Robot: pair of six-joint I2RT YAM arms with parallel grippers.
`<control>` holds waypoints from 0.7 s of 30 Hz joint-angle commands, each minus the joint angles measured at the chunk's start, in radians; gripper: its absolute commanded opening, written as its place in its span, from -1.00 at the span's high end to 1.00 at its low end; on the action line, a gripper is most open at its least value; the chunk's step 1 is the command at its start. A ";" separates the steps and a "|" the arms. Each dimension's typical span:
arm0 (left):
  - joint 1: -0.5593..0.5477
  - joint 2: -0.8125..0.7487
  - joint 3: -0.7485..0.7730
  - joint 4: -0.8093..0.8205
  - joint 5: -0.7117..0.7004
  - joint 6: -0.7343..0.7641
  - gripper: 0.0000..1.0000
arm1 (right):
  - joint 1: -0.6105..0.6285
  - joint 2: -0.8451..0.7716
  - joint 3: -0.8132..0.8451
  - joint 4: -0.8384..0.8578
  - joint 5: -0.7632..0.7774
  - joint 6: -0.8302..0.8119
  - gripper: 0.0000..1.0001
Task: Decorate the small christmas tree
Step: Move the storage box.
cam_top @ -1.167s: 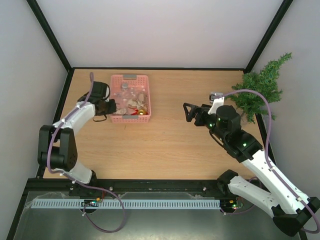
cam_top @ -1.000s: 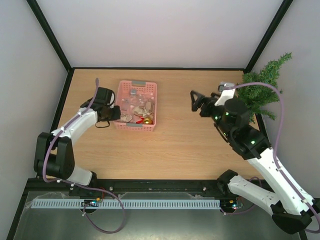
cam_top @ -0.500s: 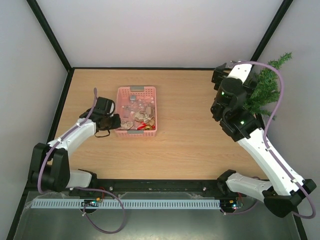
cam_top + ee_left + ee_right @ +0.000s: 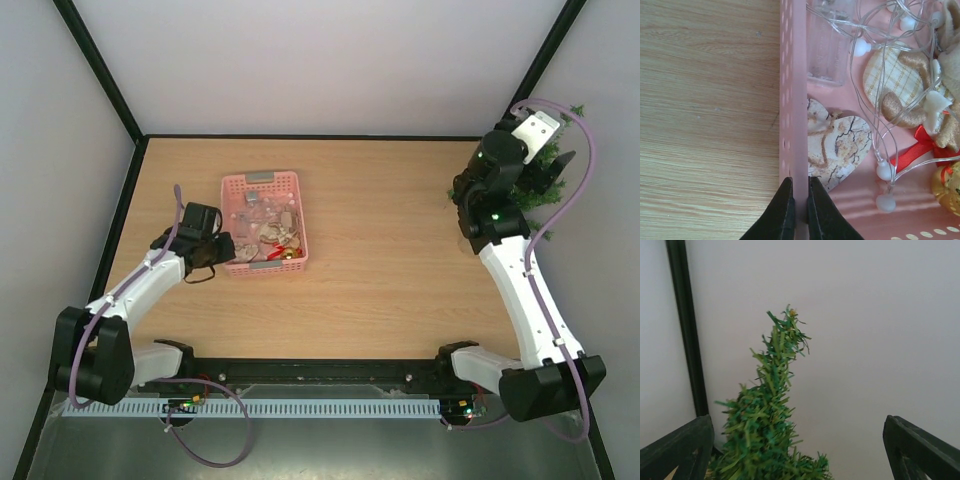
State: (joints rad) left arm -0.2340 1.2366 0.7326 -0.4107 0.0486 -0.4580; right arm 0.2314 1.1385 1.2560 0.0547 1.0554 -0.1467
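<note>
At the far right corner of the light wooden counter (image 4: pixel 390 270), between white walls (image 4: pixel 865 340) and a black frame post (image 4: pixel 687 340), the small christmas tree (image 4: pixel 767 440) stands upright, its bushy dark-green tip pointing up. The right gripper's (image 4: pixel 799 452) jaws gape wide facing it; the left gripper's (image 4: pixel 799 189) jaws clamp the pink basket's (image 4: pixel 792 75) wall.

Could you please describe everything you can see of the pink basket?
The pink basket is rectangular perforated plastic with a raised rim, lying flat on the left half of the wooden table. It holds ornaments: a crackled heart, wire string lights, a red ribbon. The left tool is shut on its side wall, one finger inside, one outside.
</note>
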 commanded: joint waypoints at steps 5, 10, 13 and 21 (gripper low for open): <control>0.007 -0.042 -0.021 0.058 0.052 -0.054 0.83 | -0.161 0.067 -0.018 0.067 -0.179 0.046 -0.73; 0.007 -0.051 -0.020 0.060 0.041 -0.059 0.83 | -0.199 0.108 -0.016 0.095 -0.289 0.051 -0.63; 0.007 -0.043 -0.021 0.061 0.038 -0.050 0.89 | -0.206 0.113 -0.020 0.125 -0.324 0.040 -0.50; 0.010 -0.038 -0.014 0.058 0.024 -0.037 0.85 | -0.206 0.089 -0.066 0.161 -0.352 0.086 -0.35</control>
State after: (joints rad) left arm -0.2295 1.2072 0.7113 -0.3874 0.0696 -0.5011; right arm 0.0307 1.2560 1.2343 0.1410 0.7334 -0.0849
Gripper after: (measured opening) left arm 0.062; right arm 0.677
